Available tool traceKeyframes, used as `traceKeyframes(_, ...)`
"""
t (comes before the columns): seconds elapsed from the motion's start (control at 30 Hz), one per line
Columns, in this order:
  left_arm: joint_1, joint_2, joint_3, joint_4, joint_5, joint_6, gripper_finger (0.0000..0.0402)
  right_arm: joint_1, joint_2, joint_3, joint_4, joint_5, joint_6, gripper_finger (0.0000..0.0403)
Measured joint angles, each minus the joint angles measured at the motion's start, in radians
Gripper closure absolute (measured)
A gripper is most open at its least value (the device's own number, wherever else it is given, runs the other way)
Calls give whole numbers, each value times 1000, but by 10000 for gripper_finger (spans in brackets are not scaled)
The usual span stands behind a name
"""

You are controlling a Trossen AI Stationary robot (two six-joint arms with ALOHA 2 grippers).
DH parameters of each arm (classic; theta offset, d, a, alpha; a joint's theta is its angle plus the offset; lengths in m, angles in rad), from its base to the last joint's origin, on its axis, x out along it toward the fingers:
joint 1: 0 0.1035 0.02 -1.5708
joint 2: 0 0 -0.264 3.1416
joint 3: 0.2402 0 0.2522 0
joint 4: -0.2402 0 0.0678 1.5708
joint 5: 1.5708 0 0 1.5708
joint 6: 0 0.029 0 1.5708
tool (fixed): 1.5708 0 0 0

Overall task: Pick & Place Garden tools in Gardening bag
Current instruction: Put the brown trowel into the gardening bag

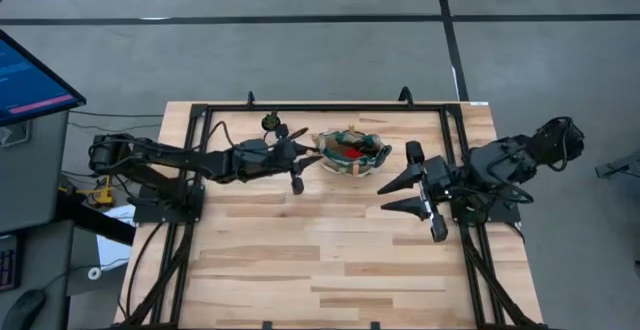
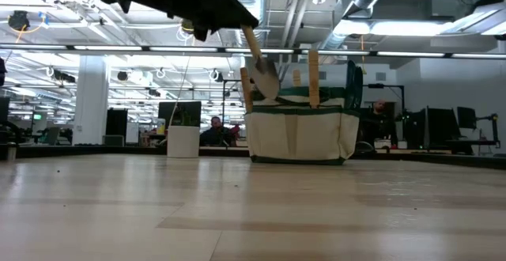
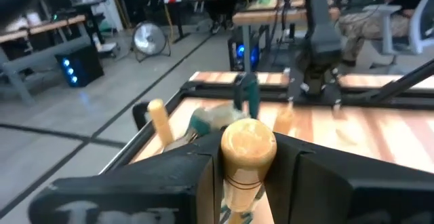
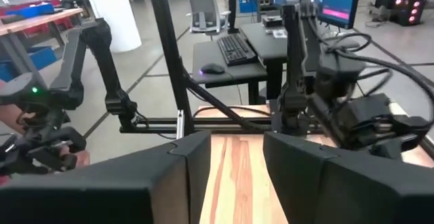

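Left gripper (image 1: 300,155): clamped on a trowel, raised above the table just beside the gardening bag's left rim in the high view.
Held trowel (image 2: 261,63): wooden handle pinched between the fingers, silver blade hanging tilted over the bag's left edge in the low view; round butt of the handle (image 3: 248,144) fills the gap between the two dark fingers in the left wrist view.
Gardening bag (image 1: 352,151): upright on the wooden table (image 1: 330,260), toward the far edge, between the two arms; bowl-like from above with green trim and red showing within; pale fabric sides with green bands in the low view (image 2: 300,133).
Trowels in the bag: wooden handles standing up out of the bag's top, one upright handle (image 2: 314,79) near the bag's middle, another at the bag's left side; exact count hard to tell.
Right gripper (image 1: 398,195): fingers partly open, holding nothing, to the right of the bag and well apart from it, nearer the table's front than the bag.
White pot (image 2: 183,141): on the table to the left of the bag in the low view, apart from it.
Beyond the bag: seated person (image 2: 215,130) at desks in the room behind the table.
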Motion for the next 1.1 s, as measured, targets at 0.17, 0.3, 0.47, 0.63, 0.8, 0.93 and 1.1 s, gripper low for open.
traceKeyframes(0.17, 39, 39, -1, -5, 59, -7, 351, 0, -4, 0, 1, 0, 0, 273)
traceKeyframes(0.3, 52, 69, -1, -4, 61, -6, 351, -1, -2, 0, -2, 0, 0, 274)
traceKeyframes(0.47, 55, 113, -1, 0, 63, 10, 348, -1, -2, 0, -17, 0, 0, 274)
traceKeyframes(0.63, 65, 170, -1, -1, 90, 14, 348, -1, -2, 0, -17, 0, 0, 274)
traceKeyframes(0.8, 65, 199, -1, 3, 101, 26, 348, -1, -2, 0, -18, 0, 1, 275)
traceKeyframes(0.93, 65, 212, -1, 2, 106, 52, 346, -1, -2, 0, -22, 0, 17, 274)
traceKeyframes(1.1, 76, 212, -1, 2, 107, 80, 328, -1, -2, 0, -44, 0, 46, 275)
